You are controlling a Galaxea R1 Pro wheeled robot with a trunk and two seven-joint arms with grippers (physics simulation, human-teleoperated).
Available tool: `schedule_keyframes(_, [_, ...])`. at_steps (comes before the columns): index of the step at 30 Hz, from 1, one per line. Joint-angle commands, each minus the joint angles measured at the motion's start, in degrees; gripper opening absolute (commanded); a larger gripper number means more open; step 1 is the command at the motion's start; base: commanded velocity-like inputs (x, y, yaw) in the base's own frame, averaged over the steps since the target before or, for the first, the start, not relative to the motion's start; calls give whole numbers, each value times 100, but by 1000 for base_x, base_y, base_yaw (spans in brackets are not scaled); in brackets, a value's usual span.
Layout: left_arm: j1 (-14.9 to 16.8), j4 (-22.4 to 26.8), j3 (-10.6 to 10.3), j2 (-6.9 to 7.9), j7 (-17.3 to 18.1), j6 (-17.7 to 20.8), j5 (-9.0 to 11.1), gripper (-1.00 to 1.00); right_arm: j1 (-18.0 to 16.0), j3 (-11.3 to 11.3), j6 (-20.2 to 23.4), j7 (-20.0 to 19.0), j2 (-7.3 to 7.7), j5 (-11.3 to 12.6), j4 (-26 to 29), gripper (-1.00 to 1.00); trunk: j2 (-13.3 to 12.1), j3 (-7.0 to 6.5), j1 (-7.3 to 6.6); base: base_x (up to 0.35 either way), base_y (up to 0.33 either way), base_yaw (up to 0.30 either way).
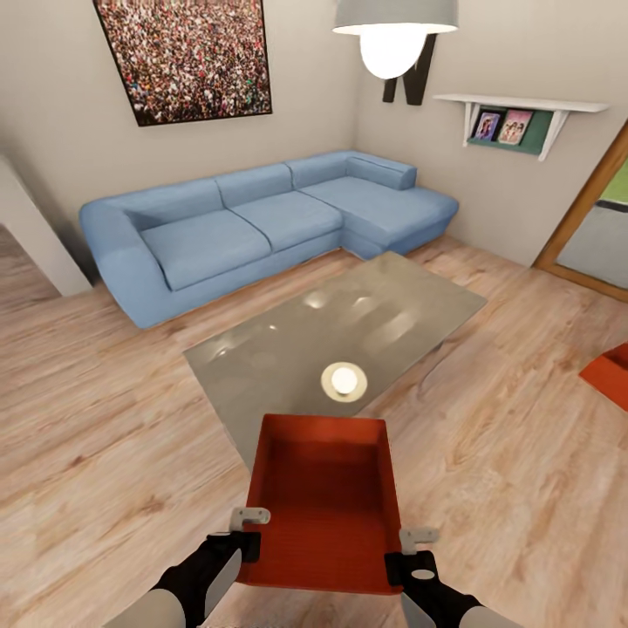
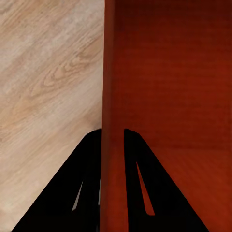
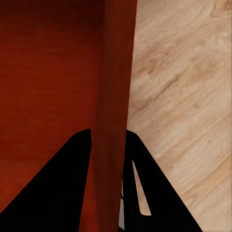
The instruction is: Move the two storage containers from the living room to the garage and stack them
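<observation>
We hold one storage container (image 1: 324,501) w/ both hands, just in front of the glass-topped bench (image 1: 340,340), on the side away from the sofa. It is an orange-red open-top bin, level, mouth up, nothing inside that we can see. Its far end overlaps the bench's near edge in the head view; we can't tell whether it touches.

Left hand (image 1: 247,534) is clenched on the container's left side wall near the near corner. In the left wrist view the left hand (image 2: 112,145) has its two dark fingers (image 2: 87,183) either side of the thin red wall (image 2: 110,72), one inside the bin, one outside over the wood floor (image 2: 43,82).

Right hand (image 1: 410,552) is clenched on the right side wall, opposite. The right wrist view shows the right hand (image 3: 107,145) pinching the wall (image 3: 116,67) the same way, bin interior on one side, floor planks (image 3: 183,96) on the other.

The 2nd container (image 1: 610,373) sits on the wood floor to the right of the bench, well apart from it, cut off by the picture edge.

Beyond the bench: blue corner sofa (image 1: 262,218) against the wall, a framed crowd picture (image 1: 185,54) above it. A lamp (image 1: 394,30) hangs over the bench and its round glare (image 1: 344,381) shows on the glass. A wall shelf (image 1: 519,118) w/ photos is right of the sofa.
</observation>
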State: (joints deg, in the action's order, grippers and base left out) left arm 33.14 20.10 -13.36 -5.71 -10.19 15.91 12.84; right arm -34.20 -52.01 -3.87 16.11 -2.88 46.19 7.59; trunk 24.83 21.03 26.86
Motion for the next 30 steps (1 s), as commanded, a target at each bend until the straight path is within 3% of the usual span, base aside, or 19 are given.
schedule_keyframes(1, [2,12,-194,8,70,17,158,-100,-2,-37,-31,41,42,120,-12,-100,9,9,3,0,0,270])
schedule_keyframes(10, [2,-42,-168,9,70,-290,168,-100,-2,-37,-35,37,42,125,-12,-100,9,9,3,0,0,270])
schedule_keyframes(30, [4,-54,-193,17,70,-273,175,-100,-7,-37,-34,43,42,126,-12,-100,9,30,3,0,0,270])
